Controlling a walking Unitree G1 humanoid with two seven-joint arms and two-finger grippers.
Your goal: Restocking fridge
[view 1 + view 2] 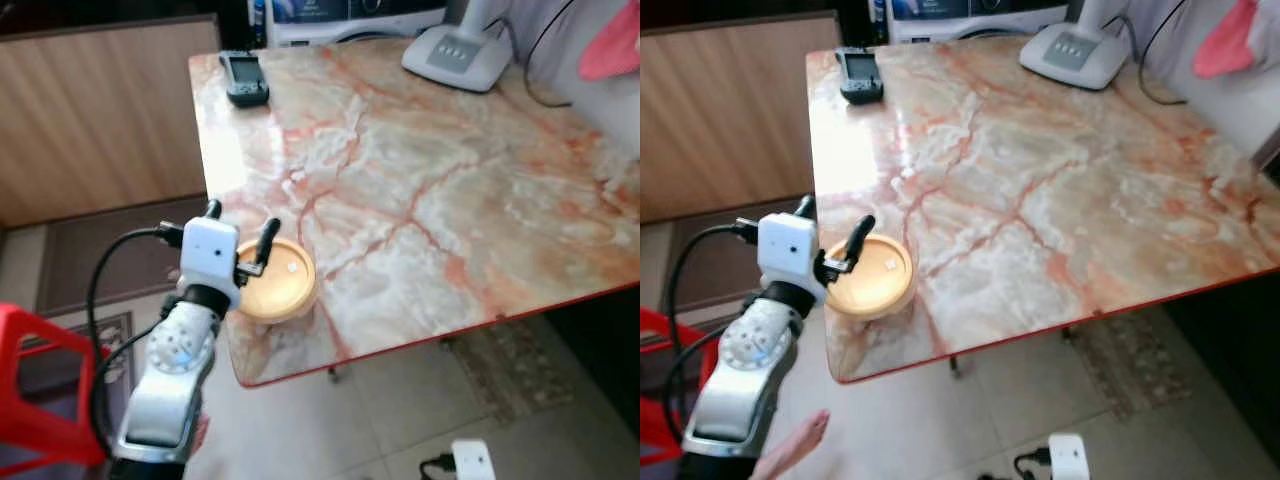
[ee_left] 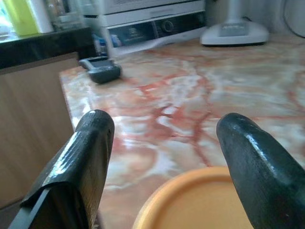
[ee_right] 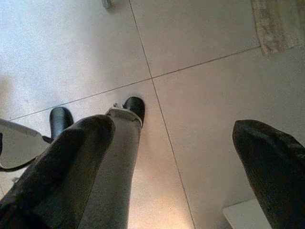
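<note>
From the head views, the left gripper [image 1: 240, 240] hangs over a round orange lid [image 1: 277, 280] that sits on a tub at the near left corner of the marble worktop [image 1: 450, 180]. Its jaws are spread apart, one over the lid's left part and the other off to the left of the lid, and they hold nothing. A dark phone [image 1: 244, 77] lies at the far left corner, and a white lamp base [image 1: 458, 55] stands near the far edge. A red stool [image 1: 40, 390] is on the floor to the left.

In the left wrist view, the two black fingers [image 2: 81, 162] stand wide open, with the orange lid low between them and the phone far off.

In the right wrist view, the right gripper [image 3: 171, 157] hangs idle over the floor tiles [image 3: 205, 86], jaws open and empty.

The tub sits very near the worktop's edge. If the jaws close off-centre or bump it, it could slide off the corner and fall to the floor.
</note>
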